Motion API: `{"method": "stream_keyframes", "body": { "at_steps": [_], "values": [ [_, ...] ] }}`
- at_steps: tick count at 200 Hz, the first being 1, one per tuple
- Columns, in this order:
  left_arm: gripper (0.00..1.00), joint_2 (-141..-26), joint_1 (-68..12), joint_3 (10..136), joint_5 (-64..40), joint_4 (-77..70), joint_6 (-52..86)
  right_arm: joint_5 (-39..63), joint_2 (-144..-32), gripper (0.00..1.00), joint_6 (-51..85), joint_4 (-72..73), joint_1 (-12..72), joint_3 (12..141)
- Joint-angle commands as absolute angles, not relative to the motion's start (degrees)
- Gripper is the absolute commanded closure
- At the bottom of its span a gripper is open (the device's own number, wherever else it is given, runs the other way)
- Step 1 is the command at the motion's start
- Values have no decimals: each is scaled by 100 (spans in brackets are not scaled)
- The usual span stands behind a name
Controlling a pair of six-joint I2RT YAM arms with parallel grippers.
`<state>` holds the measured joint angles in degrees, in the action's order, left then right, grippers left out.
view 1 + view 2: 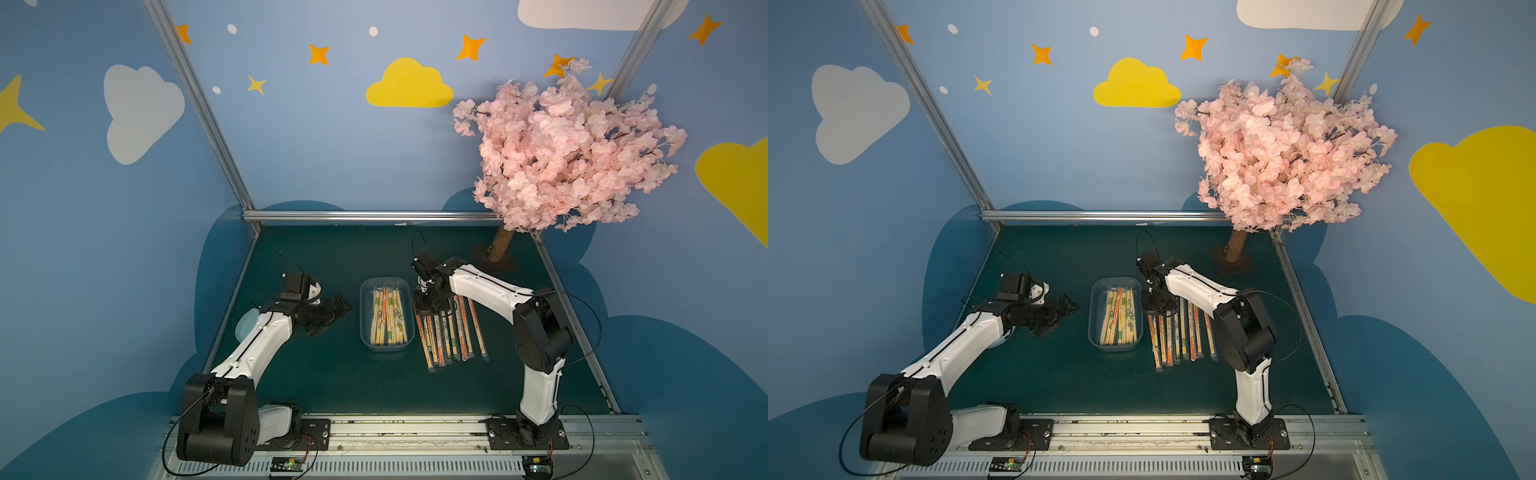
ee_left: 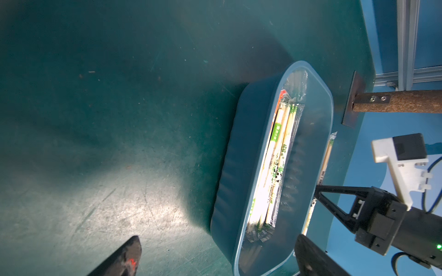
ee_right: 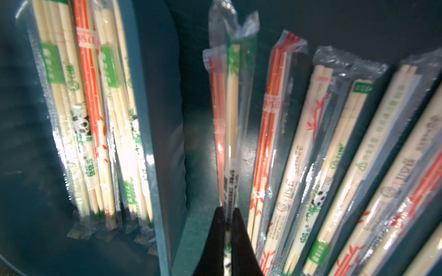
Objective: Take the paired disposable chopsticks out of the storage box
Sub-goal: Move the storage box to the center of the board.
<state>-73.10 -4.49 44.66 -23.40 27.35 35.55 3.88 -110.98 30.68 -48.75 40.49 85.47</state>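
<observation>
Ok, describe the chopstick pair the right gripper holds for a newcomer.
Before the pink blossom tree lies the storage box, a row of sleeved pairs beside it. Between box and row, the held pair alone is pinched by the right gripper.

In both top views the right gripper hides its fingertips and the far ends of the chopsticks beside the box, their print is too small to read, and in the right wrist view the outermost sleeves blur and the box runs off the edge.
</observation>
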Motion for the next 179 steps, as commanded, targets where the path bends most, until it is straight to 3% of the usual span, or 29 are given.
{"method": "stream_keyframes", "body": {
  "at_steps": [1, 93, 179],
  "values": [
    [0, -7229, -424, 4461, -2394, 2782, 3515, 537, -11134, 100, 3305, -4645, 4215, 8476],
    [0, -7255, -424, 4462, -2421, 2770, 3489, 870, -11458, 100, 3647, -4377, 4651, 8639],
    [0, -7209, -427, 4432, -2418, 2779, 3481, 372, -11397, 100, 3499, -4526, 4560, 8281]
  ]
}}
